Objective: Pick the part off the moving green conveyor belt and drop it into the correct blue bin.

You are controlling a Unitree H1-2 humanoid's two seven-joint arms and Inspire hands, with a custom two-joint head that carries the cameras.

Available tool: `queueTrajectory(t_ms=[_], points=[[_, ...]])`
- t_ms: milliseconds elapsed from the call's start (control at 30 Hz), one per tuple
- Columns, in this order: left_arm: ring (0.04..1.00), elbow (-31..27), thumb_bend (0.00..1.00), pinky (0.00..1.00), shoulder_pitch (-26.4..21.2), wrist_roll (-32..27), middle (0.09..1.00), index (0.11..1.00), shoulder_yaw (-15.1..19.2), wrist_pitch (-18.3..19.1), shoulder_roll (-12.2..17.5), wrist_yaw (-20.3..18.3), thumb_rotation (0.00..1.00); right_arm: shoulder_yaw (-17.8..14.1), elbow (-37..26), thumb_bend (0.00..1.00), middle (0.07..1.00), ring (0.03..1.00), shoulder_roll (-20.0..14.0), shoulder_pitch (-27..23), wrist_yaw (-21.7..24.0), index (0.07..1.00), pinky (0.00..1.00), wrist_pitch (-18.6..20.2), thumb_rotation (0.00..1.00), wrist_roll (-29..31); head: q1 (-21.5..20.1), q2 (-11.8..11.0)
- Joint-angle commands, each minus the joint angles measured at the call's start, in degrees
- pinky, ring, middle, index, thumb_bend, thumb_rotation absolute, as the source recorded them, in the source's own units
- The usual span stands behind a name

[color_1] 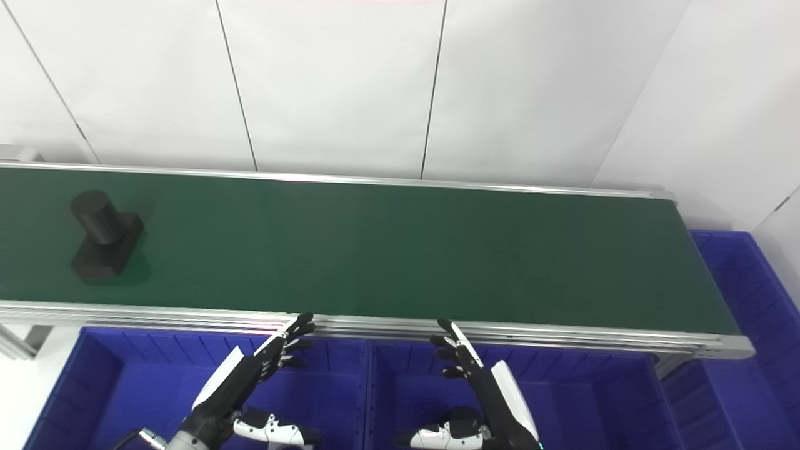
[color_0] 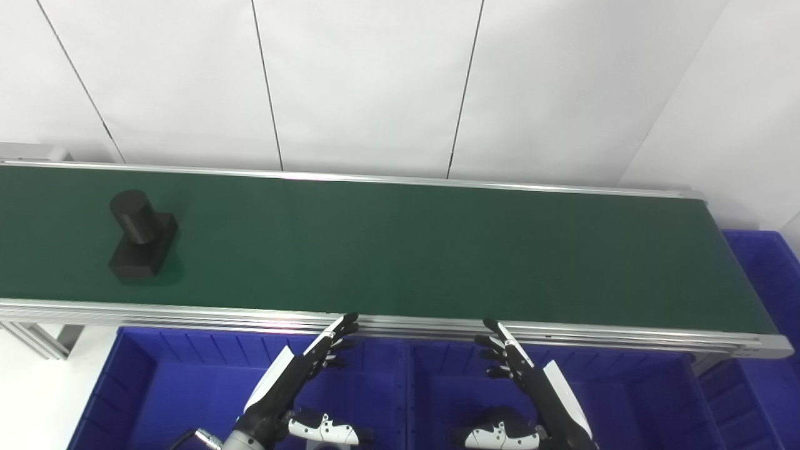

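A black part [color_0: 142, 234], a short cylinder standing on a rectangular base, sits on the green conveyor belt [color_0: 400, 244] at its far left; it also shows in the right eye view [color_1: 105, 234]. My left hand [color_0: 306, 372] is open and empty, fingers spread, hovering over the blue bins just in front of the belt's near rail. My right hand [color_0: 522, 375] is open and empty in the same pose, to the right of the left hand. Both hands are far to the right of the part.
Two blue bins lie side by side below the belt's near rail, a left one [color_0: 181, 375] and a right one [color_0: 637, 387]. Another blue bin [color_0: 765, 256] sits past the belt's right end. A white panelled wall stands behind the belt.
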Motion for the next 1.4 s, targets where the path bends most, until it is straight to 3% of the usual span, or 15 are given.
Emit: queueTrajectory(t_ms=[0, 1367], points=[[0.880, -1.04, 0.84, 0.79, -1.04, -0.23, 0.937, 0.957, -0.02, -1.66, -0.13, 0.70, 0.19, -0.07, -1.42, 0.82, 0.877, 0.848, -0.08, -0.39, -0.86, 0.968, 0.76, -1.69, 0.13, 0.30, 0.02, -0.03], [0.890, -1.14, 0.83, 0.80, -0.65, -1.68, 0.936, 0.920, 0.01, -1.93, -0.19, 0.60, 0.17, 0.13, -1.76, 0.84, 0.868, 0.842, -0.29, -0.13, -0.72, 0.924, 0.75, -1.69, 0.12, 0.59, 0.12, -0.50]])
